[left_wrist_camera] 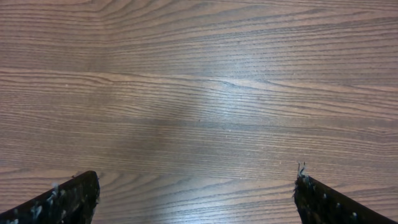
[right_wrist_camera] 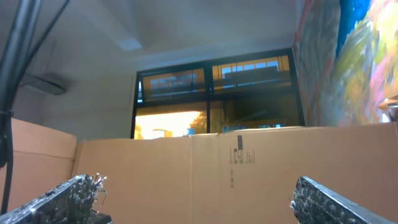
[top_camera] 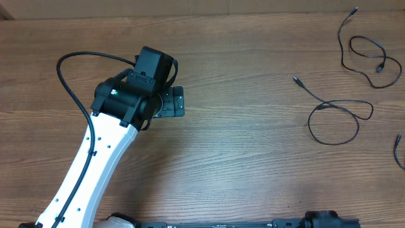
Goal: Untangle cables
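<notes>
Both grippers stood with fingers wide apart and empty: the left gripper (left_wrist_camera: 196, 183) over the bare wooden table (top_camera: 240, 164), the right gripper (right_wrist_camera: 196, 186) aimed at a cardboard wall (right_wrist_camera: 249, 162). The thin black cables (top_camera: 345, 101) lay looped at the table's right side, well apart from the left gripper. A careless pull on one might tighten its loops.

Your left arm (top_camera: 95, 152) comes in from the near left edge over the table (top_camera: 240, 177). Its left gripper (top_camera: 180, 101) hangs above bare tabletop left of centre, well apart from the cables. All cables lie at the right: corner cable (top_camera: 380, 67) in the far right corner, middle cable (top_camera: 311, 90) nearer you and left of it, not touching it, and edge cable (top_camera: 397, 152) nearer still, cut off by the right edge. Right arm base (top_camera: 329, 220) sits at the near edge. Right gripper (right_wrist_camera: 196, 193) faces a cardboard wall (right_wrist_camera: 249, 162), with a window (right_wrist_camera: 211, 93) behind that.
</notes>
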You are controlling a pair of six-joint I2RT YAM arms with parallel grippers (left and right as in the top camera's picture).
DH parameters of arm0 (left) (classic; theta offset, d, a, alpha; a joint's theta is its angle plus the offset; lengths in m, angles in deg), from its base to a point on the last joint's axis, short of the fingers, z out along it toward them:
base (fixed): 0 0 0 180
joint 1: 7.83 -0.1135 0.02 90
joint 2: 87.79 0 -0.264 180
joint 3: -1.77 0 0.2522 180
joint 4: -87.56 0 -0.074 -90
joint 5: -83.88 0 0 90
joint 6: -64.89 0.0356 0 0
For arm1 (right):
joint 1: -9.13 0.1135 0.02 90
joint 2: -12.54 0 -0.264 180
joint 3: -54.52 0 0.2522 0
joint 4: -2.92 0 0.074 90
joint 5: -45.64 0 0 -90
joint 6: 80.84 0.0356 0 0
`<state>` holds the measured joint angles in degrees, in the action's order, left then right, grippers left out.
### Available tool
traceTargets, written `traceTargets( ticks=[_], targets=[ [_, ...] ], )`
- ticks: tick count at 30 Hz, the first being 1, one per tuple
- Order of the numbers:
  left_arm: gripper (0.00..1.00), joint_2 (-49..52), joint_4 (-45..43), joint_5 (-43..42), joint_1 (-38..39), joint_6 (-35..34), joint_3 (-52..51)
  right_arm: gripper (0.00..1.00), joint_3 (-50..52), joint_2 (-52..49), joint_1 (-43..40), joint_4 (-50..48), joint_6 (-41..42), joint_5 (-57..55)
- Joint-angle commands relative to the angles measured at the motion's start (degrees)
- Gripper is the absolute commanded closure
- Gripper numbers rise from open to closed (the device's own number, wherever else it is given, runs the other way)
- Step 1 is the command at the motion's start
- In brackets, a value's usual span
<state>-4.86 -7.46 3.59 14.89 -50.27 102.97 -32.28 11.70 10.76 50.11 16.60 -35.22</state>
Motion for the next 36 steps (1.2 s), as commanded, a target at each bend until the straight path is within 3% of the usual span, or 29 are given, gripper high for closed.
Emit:
traceTargets(
  ticks=[1,10,26,36],
  targets=[
    [0.0,-0.11,0.15,0.79,-0.31,-0.15,-0.42,0.0,2.32,0.57,0.13,0.48,-0.04,-0.07],
    [0.0,-0.11,0.15,0.79,-0.31,-0.17,-0.42,0.0,13.27,0.57,0.13,-5.81,-0.04,-0.07],
    [0.0,-0.11,0.15,0.79,-0.31,-0.15,-0.42,0.0,38.45,0.57,0.13,-4.63,-0.04,-0.07],
    [0.0,-0.11,0.15,0.79,-0.31,-0.17,-0.42,0.0,48.22,0.57,0.13,-6.34,-0.04,-0.07]
  ],
)
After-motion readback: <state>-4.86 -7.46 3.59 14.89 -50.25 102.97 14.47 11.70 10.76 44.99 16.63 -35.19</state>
